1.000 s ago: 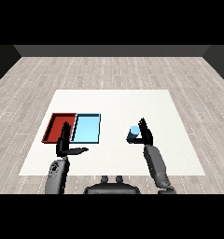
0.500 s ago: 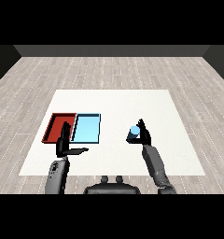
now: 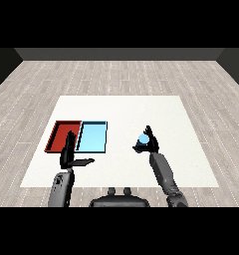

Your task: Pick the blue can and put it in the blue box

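1. The blue can (image 3: 142,139) is over on the right half of the white table (image 3: 121,107), well apart from both trays, and the right hand (image 3: 150,143) is at it, still open, not yet closed round it.
2. The can still rests on the table.
3. The left hand (image 3: 70,154) holds nothing. Its fingers stand straight up and the thumb sticks out sideways, so it is open, waiting just in front of the near edge of the trays.
4. The can looks small, stiff and light, I'd say; it should not bend or crush under the fingers.
5. Its smooth round side could slip or turn in the hand, so I would judge the best hold is around the middle of the body, fingers on one side and thumb on the other, keeping it upright.
6. The count: one blue can, one red tray (image 3: 57,143), one light blue tray (image 3: 93,137), two hands.
7. The two trays lie side by side, touching, the red one to the left. The blue tray is the nearer of the two to the can, and I see nothing in either.
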Controlling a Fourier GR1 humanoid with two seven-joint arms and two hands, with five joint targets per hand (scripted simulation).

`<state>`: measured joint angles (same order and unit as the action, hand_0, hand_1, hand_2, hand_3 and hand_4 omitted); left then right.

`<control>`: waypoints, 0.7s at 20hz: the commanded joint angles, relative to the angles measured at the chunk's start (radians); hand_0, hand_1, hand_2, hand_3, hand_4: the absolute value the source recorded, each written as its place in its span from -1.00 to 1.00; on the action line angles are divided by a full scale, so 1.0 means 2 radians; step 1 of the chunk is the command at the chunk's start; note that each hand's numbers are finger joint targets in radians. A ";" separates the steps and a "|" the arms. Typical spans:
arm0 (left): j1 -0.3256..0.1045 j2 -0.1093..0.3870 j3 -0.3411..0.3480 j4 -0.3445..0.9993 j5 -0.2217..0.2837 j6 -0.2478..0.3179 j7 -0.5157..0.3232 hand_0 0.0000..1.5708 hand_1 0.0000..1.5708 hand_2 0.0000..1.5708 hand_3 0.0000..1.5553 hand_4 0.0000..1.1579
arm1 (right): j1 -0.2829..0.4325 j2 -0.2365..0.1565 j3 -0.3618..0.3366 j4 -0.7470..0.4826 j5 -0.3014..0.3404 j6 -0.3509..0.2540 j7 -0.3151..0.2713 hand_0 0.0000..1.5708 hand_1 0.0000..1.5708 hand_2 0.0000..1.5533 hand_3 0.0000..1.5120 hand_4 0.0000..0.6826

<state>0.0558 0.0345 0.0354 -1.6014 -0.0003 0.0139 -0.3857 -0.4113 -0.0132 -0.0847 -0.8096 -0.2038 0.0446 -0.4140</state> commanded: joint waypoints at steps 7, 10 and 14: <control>-0.019 -0.005 0.005 0.032 -0.002 0.005 -0.018 -1.00 -1.00 -1.00 -1.00 -1.00 | -0.036 0.006 0.027 0.063 -0.029 -0.055 -0.053 -1.00 -1.00 -0.36 -1.00 -1.00; -0.030 0.005 0.009 0.035 0.012 -0.014 -0.007 -1.00 -1.00 -1.00 -1.00 -1.00 | -0.020 0.004 0.010 0.027 0.014 -0.096 0.014 0.76 0.76 0.81 0.84 0.22; -0.037 0.016 0.025 0.058 0.007 -0.012 -0.030 -1.00 -1.00 -1.00 -1.00 -1.00 | -0.011 0.006 0.059 0.032 -0.017 -0.131 0.003 0.88 0.88 0.88 0.90 0.62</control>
<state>0.0078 0.0552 0.0683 -1.5535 0.0278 -0.0111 -0.3991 -0.4554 -0.0064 -0.0498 -0.7140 -0.1992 -0.1287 -0.4278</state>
